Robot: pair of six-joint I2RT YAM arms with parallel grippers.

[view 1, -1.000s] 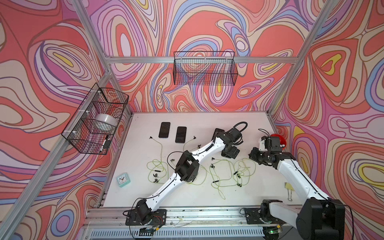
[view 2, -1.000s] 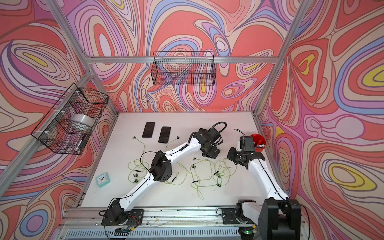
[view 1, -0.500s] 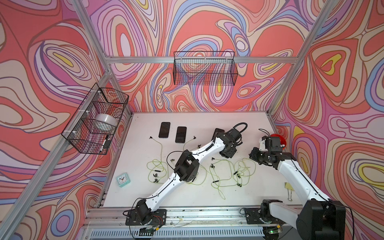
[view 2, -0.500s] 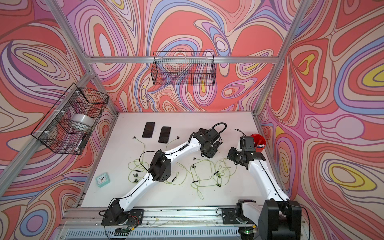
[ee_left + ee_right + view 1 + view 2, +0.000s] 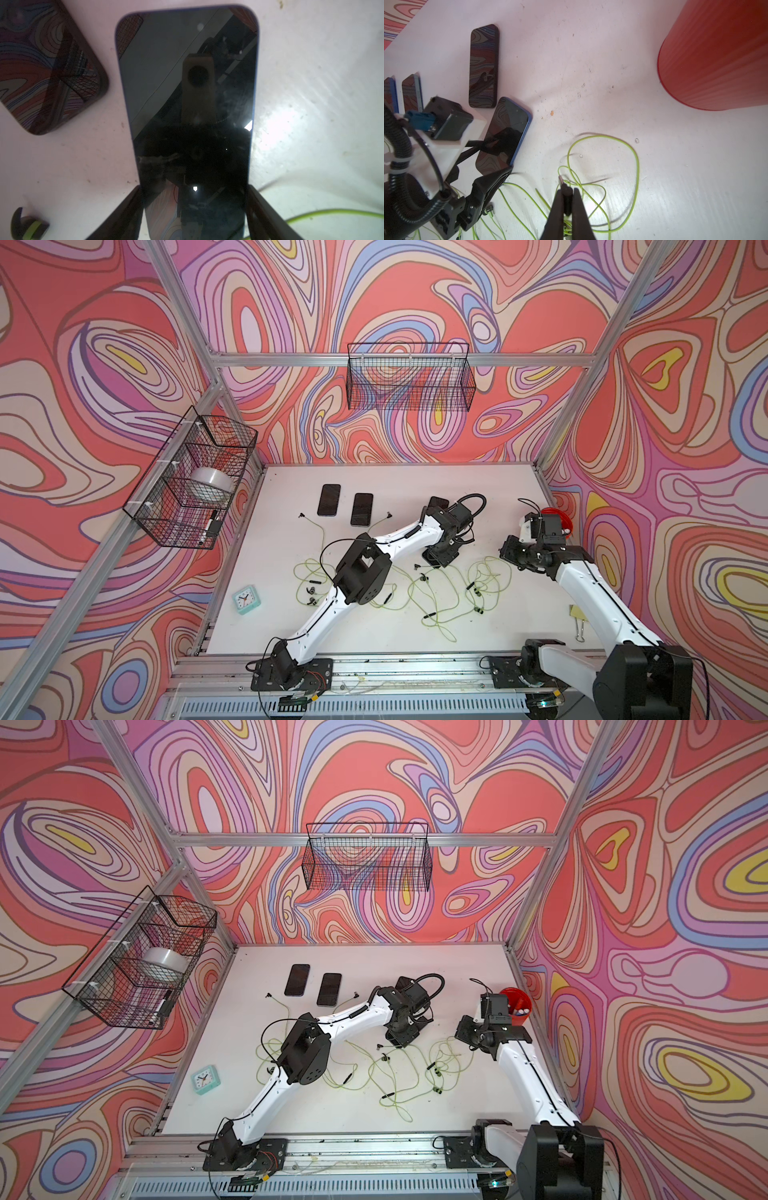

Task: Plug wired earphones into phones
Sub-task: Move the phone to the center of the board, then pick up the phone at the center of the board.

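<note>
Well apart from the blue-edged phone [image 5: 187, 83], and raised above the table, the right gripper [image 5: 568, 190] is pinched shut on a small dark plug [image 5: 566, 199], whose metal tip pokes out in front. The left gripper [image 5: 193, 188] is clamped across the phone's two long edges at one end, and the phone seems to lie flat on the white tabletop [image 5: 311, 104].

No socket is visible. The end that would carry it looks tucked under the left gripper, so the plug may find its way blocked. A tip that arrives slightly off line would likely shove the glossy phone out of its hold, or twist the plug in its grip. The plug's yellow-green cord [image 5: 636, 162] loops loosely away from the phone, and a pull could tighten it and drag the plug askew. More earphone cords [image 5: 436, 597] lie tangled just beside this end of the phone, some running under the left gripper, where they could snag.

Just beside the phone's far corner lies a second phone [image 5: 483, 66], close enough to be knocked. Farther off lie a third phone [image 5: 362, 509] and a fourth phone [image 5: 329, 499], side by side. Well apart from the blue-edged phone stand a red cup [image 5: 716, 52] and, farther still, a mint-green clock [image 5: 246, 599].
</note>
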